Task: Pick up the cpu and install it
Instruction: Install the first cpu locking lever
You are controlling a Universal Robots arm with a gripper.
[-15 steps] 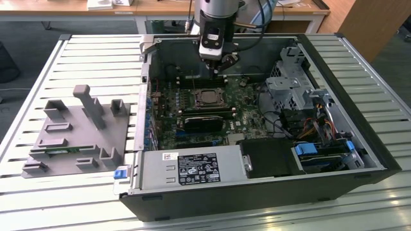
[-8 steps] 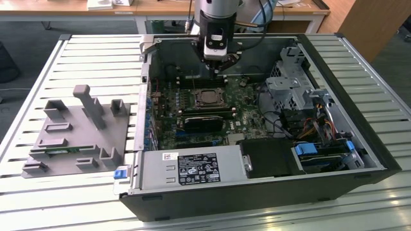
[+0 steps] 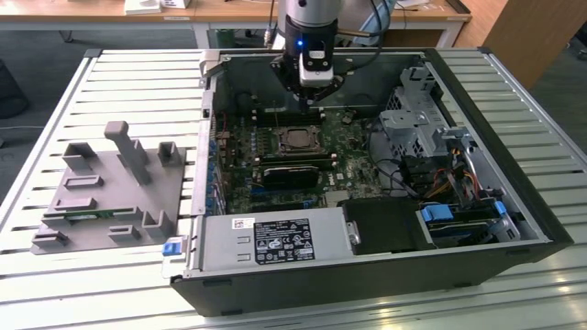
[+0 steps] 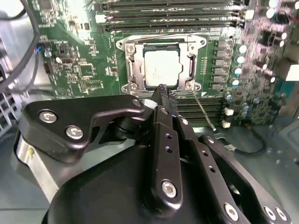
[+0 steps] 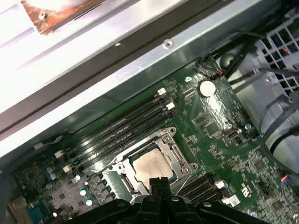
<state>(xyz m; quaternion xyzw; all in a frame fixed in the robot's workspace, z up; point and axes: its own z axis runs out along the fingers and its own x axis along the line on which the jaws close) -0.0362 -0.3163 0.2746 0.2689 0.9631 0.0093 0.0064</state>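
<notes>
Slatted white surface (image 3: 110,82) under an open computer case (image 3: 513,227), with a grey parts holder (image 3: 101,199) well off toward the exterior view's left; desks stand behind. From my seat, the cpu (image 3: 298,139) looks already seated in its socket (image 4: 161,65) on the green board (image 4: 79,70): in both wrist views its silver top lies flat inside the metal frame, between the rows of memory slots (image 5: 121,126). I judge the placing done, or close to it, though whether the frame is latched down I cannot tell.

What matters here is the line from gripper (image 4: 162,91) to chip. In the second wrist view the tip sits just at the socket's near edge, with the cpu directly beyond it, slightly off centre. The chip is square, so it offers no long axis to line up with. In the first wrist view the tip (image 5: 160,183) also overlaps the near rim of the socket.

My jaws look pressed together, with no gap at the tip and nothing between them. In the exterior view the arm (image 3: 307,20) comes down nearly vertical over the rear of the board, wrist pointing straight down, tip above the socket and a little toward the back wall.
</notes>
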